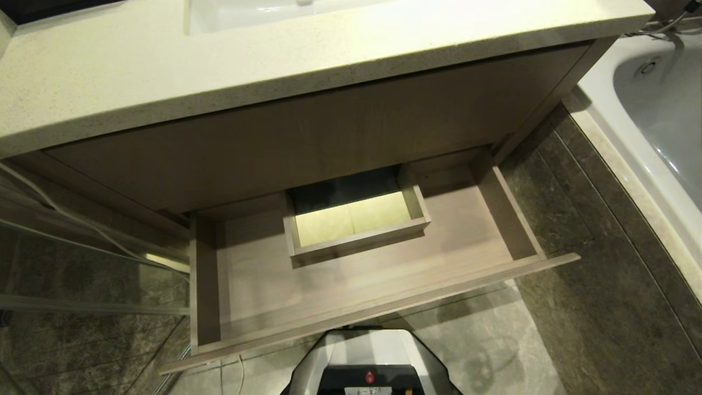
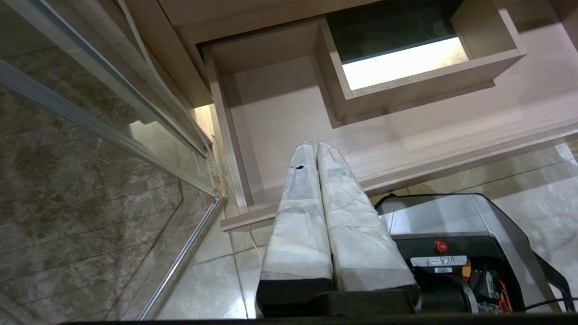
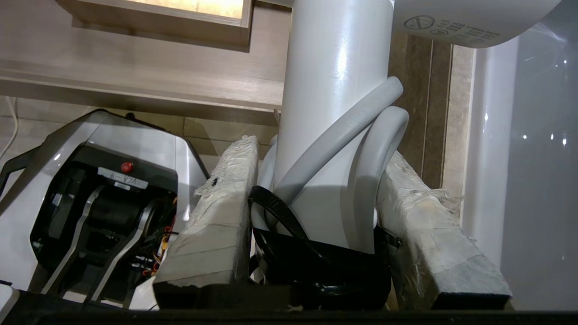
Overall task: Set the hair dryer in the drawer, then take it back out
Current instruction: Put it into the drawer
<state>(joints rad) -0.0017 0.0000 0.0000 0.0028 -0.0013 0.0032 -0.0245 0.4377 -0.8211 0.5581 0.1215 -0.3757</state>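
The drawer (image 1: 340, 285) stands pulled open under the vanity, with nothing on its wood-grain floor and a boxed cut-out (image 1: 356, 225) at its back. Neither gripper shows in the head view. In the right wrist view my right gripper (image 3: 321, 151) is shut on the white hair dryer (image 3: 334, 90) at its handle, the coiled cord (image 3: 375, 149) and black tie (image 3: 275, 207) caught between the padded fingers. It hangs off the drawer's (image 3: 135, 85) front right end, above the floor. My left gripper (image 2: 314, 145) is shut and empty, parked by the drawer's (image 2: 280, 117) left front corner.
A speckled countertop (image 1: 164, 71) with a sink basin (image 1: 247, 13) overhangs a fixed wood panel (image 1: 307, 126). A white bathtub (image 1: 658, 109) runs along the right. A glass shower panel (image 1: 82, 263) stands on the left. My base (image 1: 373, 362) sits just before the drawer front.
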